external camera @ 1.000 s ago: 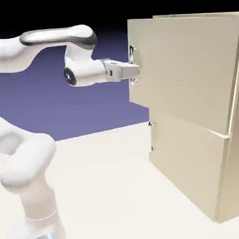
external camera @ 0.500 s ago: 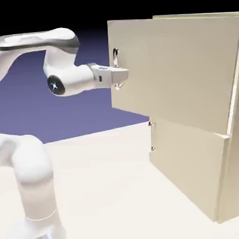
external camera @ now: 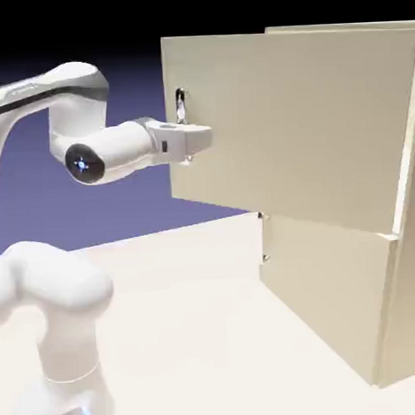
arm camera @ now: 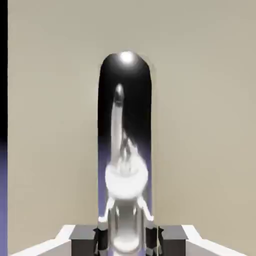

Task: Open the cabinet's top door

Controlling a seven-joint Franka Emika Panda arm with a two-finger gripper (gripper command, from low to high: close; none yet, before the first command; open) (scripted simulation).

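Beige top door (external camera: 296, 126) of cabinet (external camera: 334, 299), upper R in ext. view, swung open: free edge out to L, hinge side at R, pale gap beside it. Shiny metal handle (external camera: 181, 106) upright nr free edge. Gripper (external camera: 198, 139) at handle's lower part; fingers clamped on handle, one tip each side in hand view, w/ reflections on its dark, glossy face. Lower door (external camera: 325, 282) closed, below top door. White arm (external camera: 115, 151) reaches in from L, base (external camera: 67, 404) bottom L.
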